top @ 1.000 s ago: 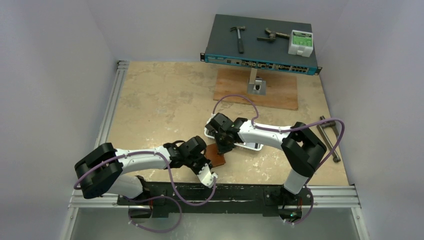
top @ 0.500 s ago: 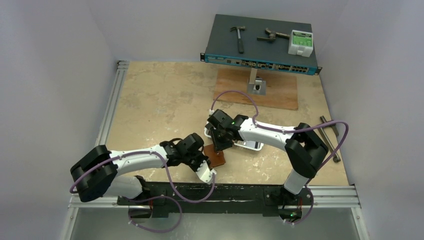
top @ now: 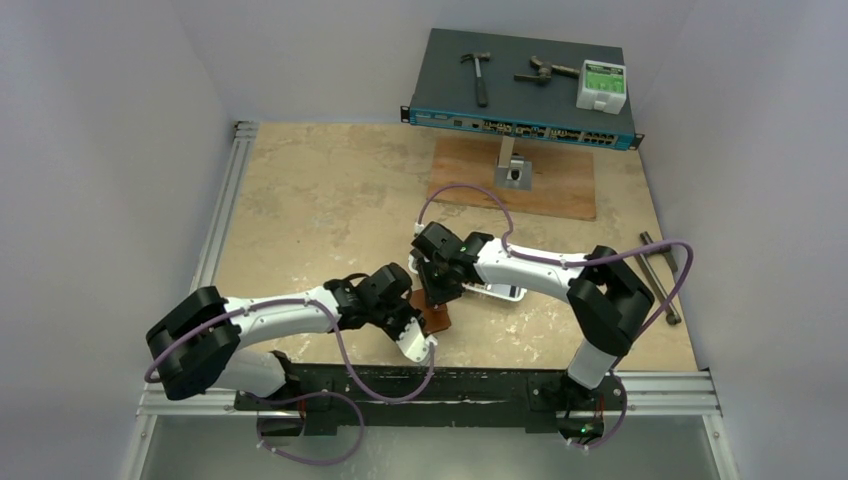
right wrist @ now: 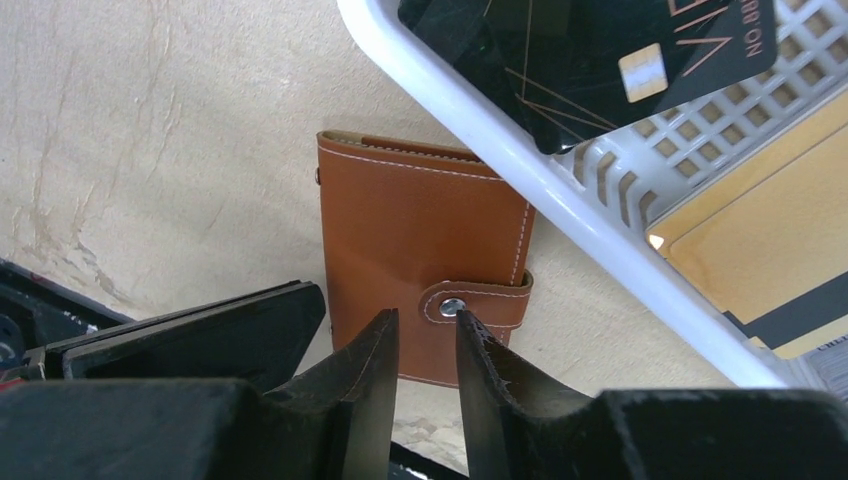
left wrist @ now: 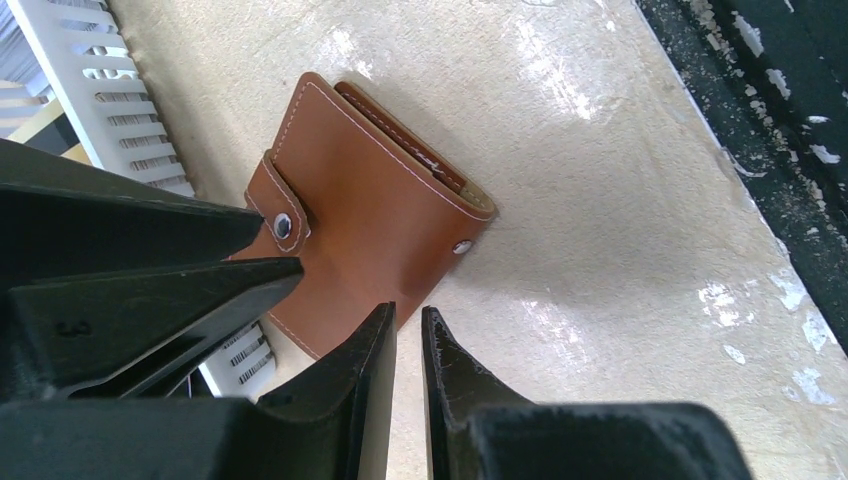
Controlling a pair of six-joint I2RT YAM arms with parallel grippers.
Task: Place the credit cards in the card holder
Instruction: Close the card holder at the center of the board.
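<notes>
The card holder, a closed brown leather wallet [top: 434, 318] with its snap tab [right wrist: 476, 301] fastened, lies flat on the table next to the white tray. It also shows in the left wrist view [left wrist: 370, 205]. My left gripper [left wrist: 405, 316] is nearly shut and empty, with its tips at the wallet's near edge. My right gripper [right wrist: 425, 322] is open by a narrow gap and empty, with its tips just over the snap tab. A black credit card [right wrist: 590, 50] and an orange-yellow card [right wrist: 760, 200] lie in the tray. The two grippers are close together, one on each side of the wallet.
The white slotted tray [right wrist: 500, 150] lies beside the wallet, mostly under my right arm in the top view [top: 505, 292]. A network switch [top: 520, 85] with tools on it, a wooden board [top: 560, 180] and a metal tool [top: 660, 280] stand further off.
My right gripper has moved up a little over the wallet. My left gripper has edged closer to the wallet. The wallet has not moved.
</notes>
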